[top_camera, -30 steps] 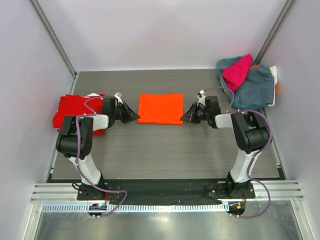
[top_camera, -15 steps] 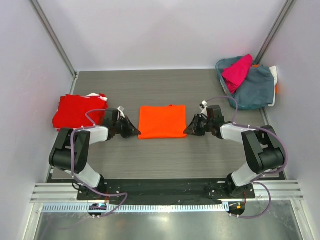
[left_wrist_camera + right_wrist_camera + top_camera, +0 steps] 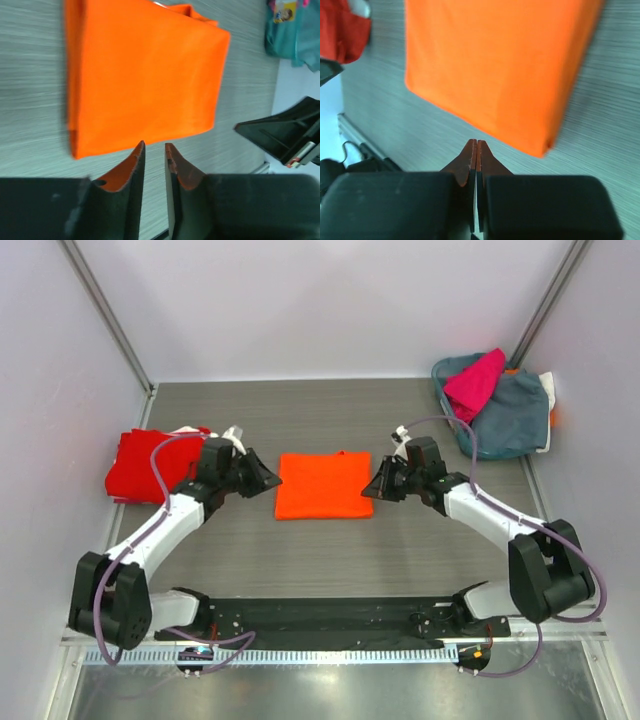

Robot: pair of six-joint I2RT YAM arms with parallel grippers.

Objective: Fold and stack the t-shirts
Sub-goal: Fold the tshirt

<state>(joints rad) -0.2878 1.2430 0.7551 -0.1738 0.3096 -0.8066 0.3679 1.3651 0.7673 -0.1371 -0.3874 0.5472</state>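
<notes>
The folded orange t-shirt (image 3: 322, 485) lies mid-surface (image 3: 330, 550). The left gripper (image 3: 268, 478), at its 9 o'clock, has jaws slightly spread. The right gripper (image 3: 370, 488), at 3 o'clock, has jaws pressed together, empty. Pinching only one layer while moving it onto the red t-shirt (image 3: 150, 462) could undo the fold.

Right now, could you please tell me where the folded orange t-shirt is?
In the top view, the orange t-shirt lies flat in the middle of the table, between the two arms' jaws, with the red t-shirt further to its left.
</notes>
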